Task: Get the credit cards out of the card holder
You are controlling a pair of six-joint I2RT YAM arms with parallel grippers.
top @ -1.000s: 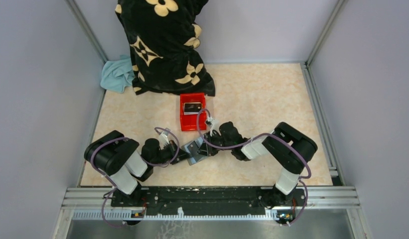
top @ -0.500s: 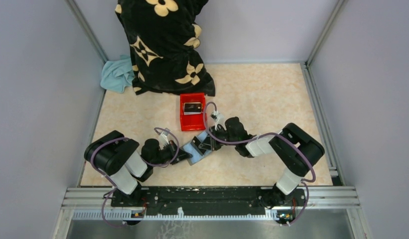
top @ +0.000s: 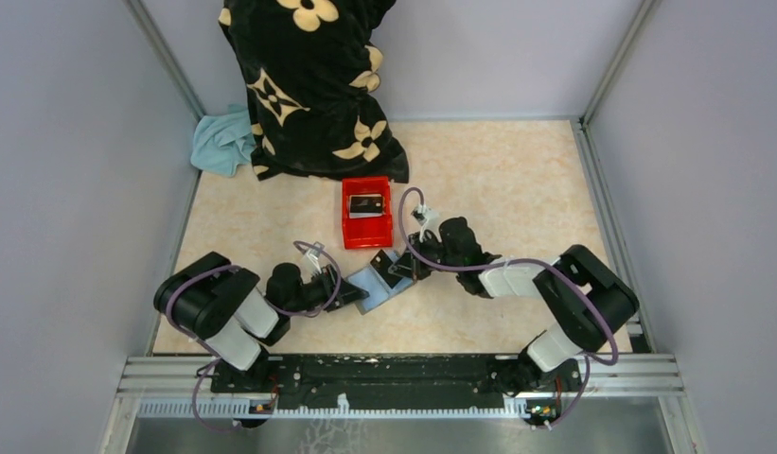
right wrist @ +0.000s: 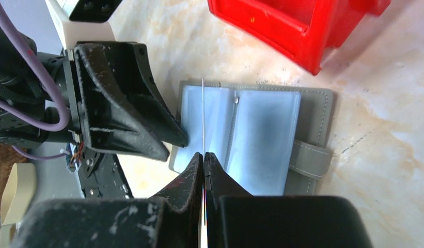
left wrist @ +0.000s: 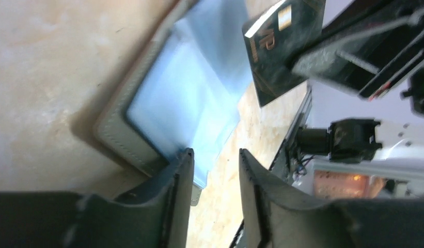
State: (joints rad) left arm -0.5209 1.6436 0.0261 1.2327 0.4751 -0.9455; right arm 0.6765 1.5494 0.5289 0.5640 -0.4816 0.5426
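Note:
The card holder lies open on the table, its blue-grey inside facing up. My right gripper is shut on a thin credit card, seen edge-on above the holder's left half. In the left wrist view that card is dark with gold lettering and hangs clear of the holder. My left gripper stands open at the holder's near corner, with the holder's edge and some table between its fingers. Another card lies in the red bin.
The red bin stands just behind the holder. A black cloth with cream flowers and a teal cloth lie at the back left. Grey walls and metal rails enclose the table on three sides.
My left gripper has opened and let go of the holder, which now lies flat. My right gripper has shut on the dark card and drawn back right with it.

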